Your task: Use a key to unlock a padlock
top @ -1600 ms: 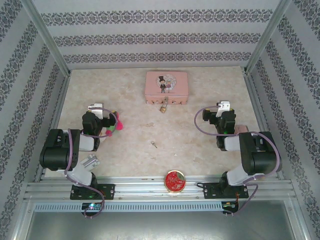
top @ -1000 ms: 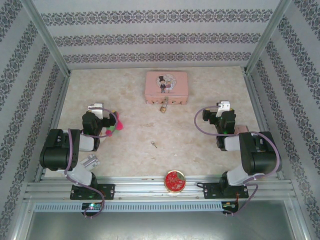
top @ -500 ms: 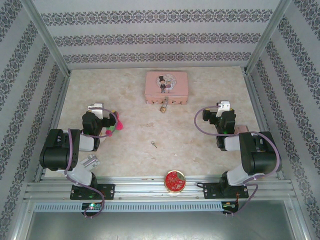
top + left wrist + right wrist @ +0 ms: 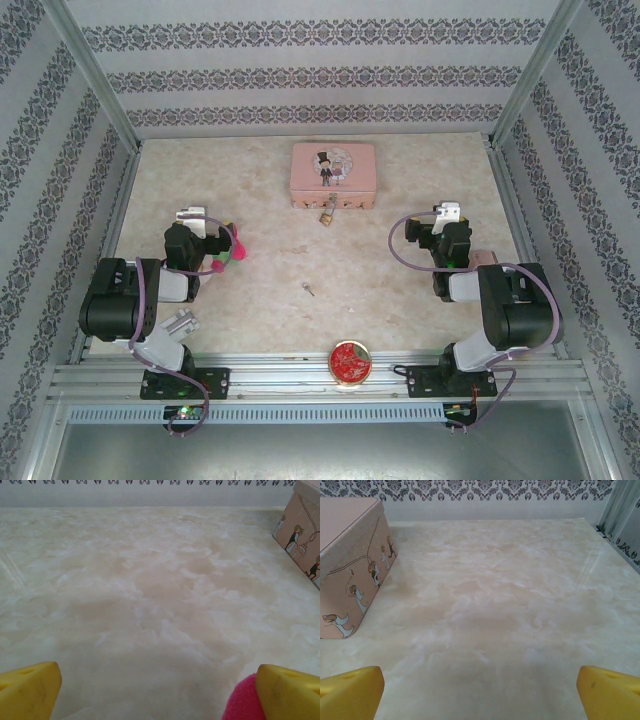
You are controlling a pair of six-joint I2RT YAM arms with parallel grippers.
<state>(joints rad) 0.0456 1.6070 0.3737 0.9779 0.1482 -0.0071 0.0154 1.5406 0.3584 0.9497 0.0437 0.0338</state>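
A tiny brass padlock [image 4: 327, 214] hangs at the front of a pink picture box [image 4: 333, 174] at the back middle of the table. The small silvery key [image 4: 309, 290] lies flat on the marble, mid-table, between the two arms. My left gripper [image 4: 213, 238] rests low at the left, well left of the key, jaws wide apart with bare table and part of a fuzzy pink toy between its yellow fingertips [image 4: 27, 692]. My right gripper [image 4: 432, 225] sits at the right, also open, its yellow fingertips [image 4: 610, 692] far apart over bare table.
A round red tin [image 4: 350, 361] stands at the near edge between the arm bases. The pink box's side shows in the right wrist view [image 4: 350, 565] and its corner in the left wrist view [image 4: 302, 527]. Patterned walls enclose the table on three sides.
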